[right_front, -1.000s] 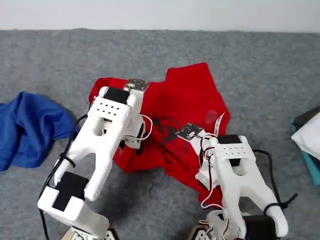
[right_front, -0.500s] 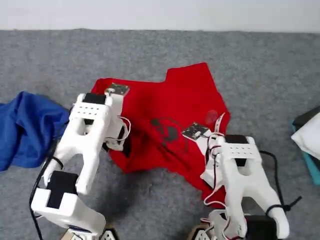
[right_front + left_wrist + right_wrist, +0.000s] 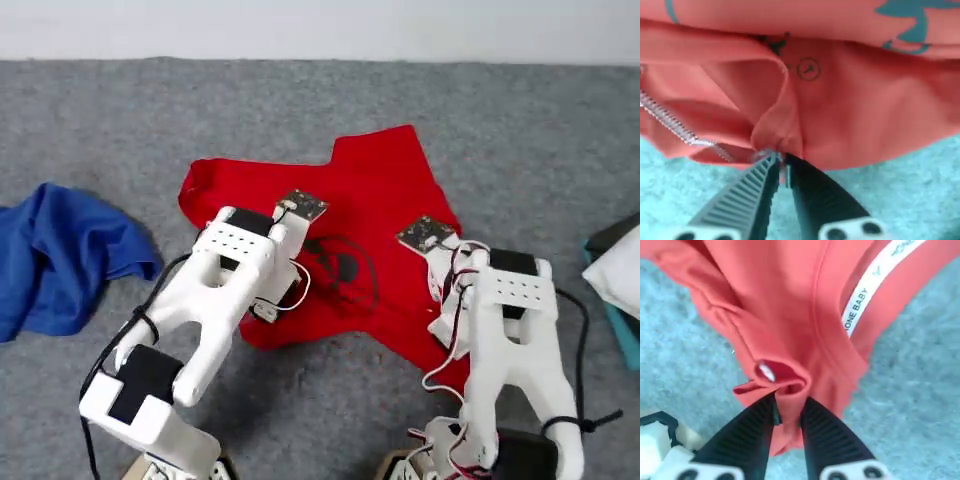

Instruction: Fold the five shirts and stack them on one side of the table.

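Left gripper (image 3: 781,167) pinches a raised fold of the red shirt (image 3: 372,195) between its fingertips. Right gripper (image 3: 788,412) likewise nips a bunched shirt edge. The shirt spreads ahead of both.

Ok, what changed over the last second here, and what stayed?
The left arm swung out toward the blue shirt, then back over the red shirt. The right arm shifted right and away from its base, dragging the shirt's near corner along. The left gripper and right gripper are each shut on a fold of it. The blue shirt and the clothes at the right edge stayed put.
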Robot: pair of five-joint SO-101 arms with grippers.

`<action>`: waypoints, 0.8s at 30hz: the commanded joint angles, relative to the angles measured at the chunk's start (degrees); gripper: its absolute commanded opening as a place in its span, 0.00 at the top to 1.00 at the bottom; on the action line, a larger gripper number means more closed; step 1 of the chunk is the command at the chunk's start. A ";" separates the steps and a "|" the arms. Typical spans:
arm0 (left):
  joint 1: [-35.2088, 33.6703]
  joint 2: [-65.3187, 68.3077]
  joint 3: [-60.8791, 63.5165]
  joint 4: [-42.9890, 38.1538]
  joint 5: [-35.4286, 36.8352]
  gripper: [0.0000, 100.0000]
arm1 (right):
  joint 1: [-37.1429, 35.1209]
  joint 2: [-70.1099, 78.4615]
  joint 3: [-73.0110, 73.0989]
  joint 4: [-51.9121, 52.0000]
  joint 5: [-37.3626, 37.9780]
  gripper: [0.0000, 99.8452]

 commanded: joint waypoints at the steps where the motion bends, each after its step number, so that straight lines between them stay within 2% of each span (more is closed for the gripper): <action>1: -3.52 -2.02 -0.57 -0.35 -0.53 0.99 | 0.75 -1.19 -3.60 2.59 2.20 0.99; 6: -10.20 -2.55 -0.66 2.29 -0.53 0.99 | 1.01 -1.19 -5.19 8.31 5.63 0.99; 11: -14.24 -2.55 -3.21 10.64 -2.11 0.99 | 0.57 -1.27 -10.81 13.58 6.59 0.99; 17: -14.07 -2.64 -13.67 16.97 -3.52 0.99 | 0.57 -0.75 -18.02 15.08 6.59 0.99; 20: -13.98 -2.02 -18.15 17.67 -3.34 0.99 | 0.66 -0.57 -16.09 14.64 6.59 0.99; 24: -11.34 -1.85 -17.71 17.41 -3.34 0.98 | 0.84 -0.66 -12.57 14.64 6.59 0.99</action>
